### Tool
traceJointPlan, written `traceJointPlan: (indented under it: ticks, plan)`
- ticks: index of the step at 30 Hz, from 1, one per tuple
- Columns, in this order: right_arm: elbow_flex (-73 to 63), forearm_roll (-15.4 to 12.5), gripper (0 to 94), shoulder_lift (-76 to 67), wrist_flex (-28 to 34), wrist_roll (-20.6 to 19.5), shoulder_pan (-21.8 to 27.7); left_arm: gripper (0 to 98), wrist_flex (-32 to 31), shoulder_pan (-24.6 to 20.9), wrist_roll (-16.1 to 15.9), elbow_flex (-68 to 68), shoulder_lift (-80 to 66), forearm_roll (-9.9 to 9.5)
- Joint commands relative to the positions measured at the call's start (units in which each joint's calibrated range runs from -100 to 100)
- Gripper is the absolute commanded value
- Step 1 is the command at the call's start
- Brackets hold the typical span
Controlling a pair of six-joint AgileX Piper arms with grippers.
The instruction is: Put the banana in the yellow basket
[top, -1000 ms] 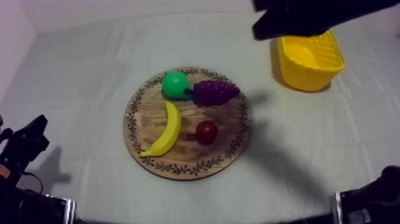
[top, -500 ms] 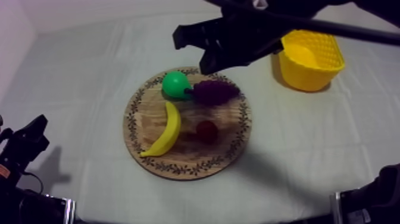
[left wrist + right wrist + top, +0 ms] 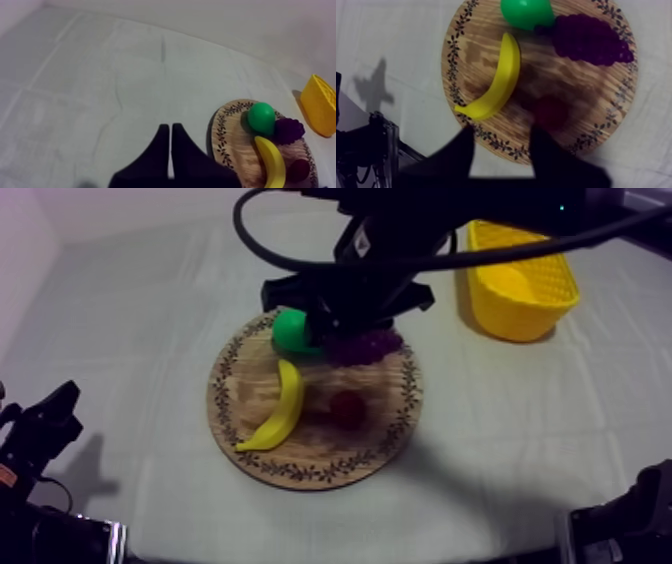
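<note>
1. L gripper (image 3: 171,126): parked low at the table's left, well apart from the board. Fingers lie together as a narrow wedge, holding nothing.
2. Banana (image 3: 280,403): on the left half of the wooden board (image 3: 300,458), lying slanted. Its upper end is near the pear (image 3: 290,333) and its lower tip is by the rim. Nothing has hold of it.
3. R gripper (image 3: 501,132): over the board. In the R wrist view the fingers are spread wide w/ nothing btwn them.
4. Risks, my read:
   - The open fingers are high over the spot where the pear and grapes meet. Dropping straight down could nudge the red fruit or pinch only the banana's tapered end, so it slips out on the lift.
   - The banana is curved and smooth. A grip off its middle could let it swing or roll.
   - A reach too far up the board could bump the pear or the grapes (image 3: 365,345), which touch each other.
   - The carry goes rightward over the grapes, so a low path could drag them.
5. Containers:
   - The board holds the banana, pear, grapes and red fruit.
   - Yellow basket (image 3: 520,313): at the table's right, well apart from the board. No fruit in the part of its inside that shows, and the arm covers some of it.
</note>
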Motion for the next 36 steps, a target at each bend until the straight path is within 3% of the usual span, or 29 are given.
traceJointPlan:
  ticks: [1,5,9,18,27,36]
  plan:
    - [0.2,-0.7,56.7,0.4,-0.7,0.0,0.1,0.1,0.1,0.0,0.0,0.0,0.0,0.04]
    - [-0.8,-1.7,68.8,2.9,-1.1,0.3,0.0,0.1,0.1,0.0,0.0,0.0,0.0,0.04]
    - [-3.3,-2.1,74.0,6.7,-0.7,0.5,-0.5,0.1,0.1,0.0,0.0,0.0,0.0,0.04]
    - [-11.2,-4.0,75.3,17.5,1.3,1.6,-0.7,0.1,0.1,0.0,0.0,0.0,0.0,0.04]
    - [-20.8,-6.5,76.2,28.8,7.5,3.1,0.4,0.1,0.1,0.0,0.0,0.0,0.0,0.04]
    - [-25.8,-7.5,71.7,34.9,10.4,3.7,1.2,0.1,0.1,0.0,0.0,0.0,0.0,0.04]
